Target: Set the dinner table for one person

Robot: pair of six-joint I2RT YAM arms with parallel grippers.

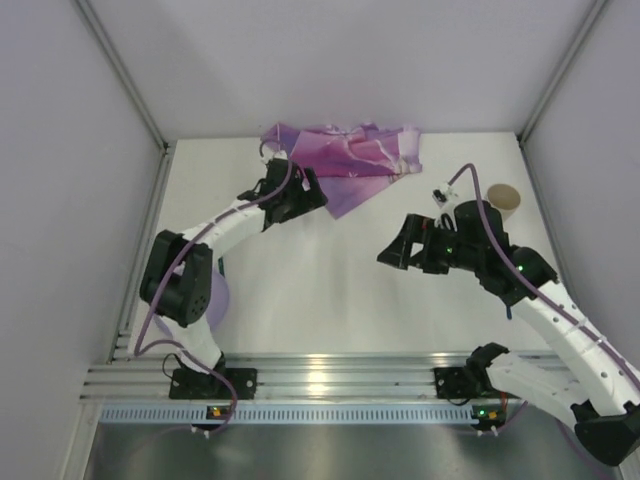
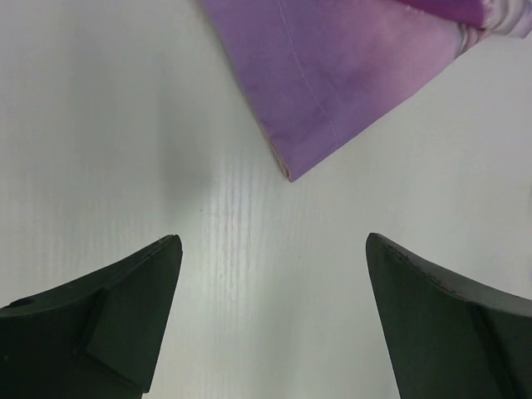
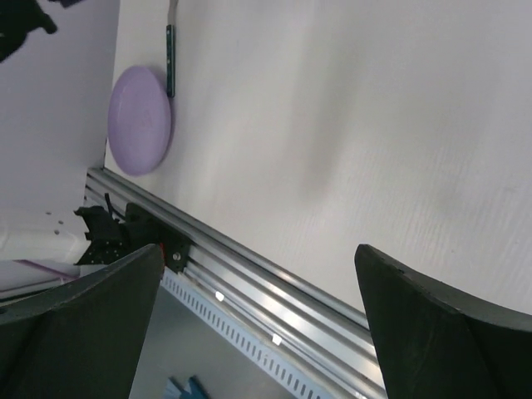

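The dinner table [image 1: 330,290] is a wide matte white top with an aluminium rail [image 1: 330,375] along its near edge. A purple-pink placemat [image 1: 350,160] lies crumpled at the back centre; one corner [image 2: 332,91] shows in the left wrist view. My left gripper [image 1: 308,196] hovers just short of that corner, open [image 2: 274,241] and holding nothing. My right gripper [image 1: 395,255] hangs over the middle right of the table, open [image 3: 258,249] and empty, facing left across the table.
A lilac plate [image 3: 140,120] lies at the near left, partly under the left arm [image 1: 222,300]. A dark-handled utensil [image 3: 170,58] lies beside it. A brown paper cup [image 1: 503,200] stands at the back right. White walls enclose three sides.
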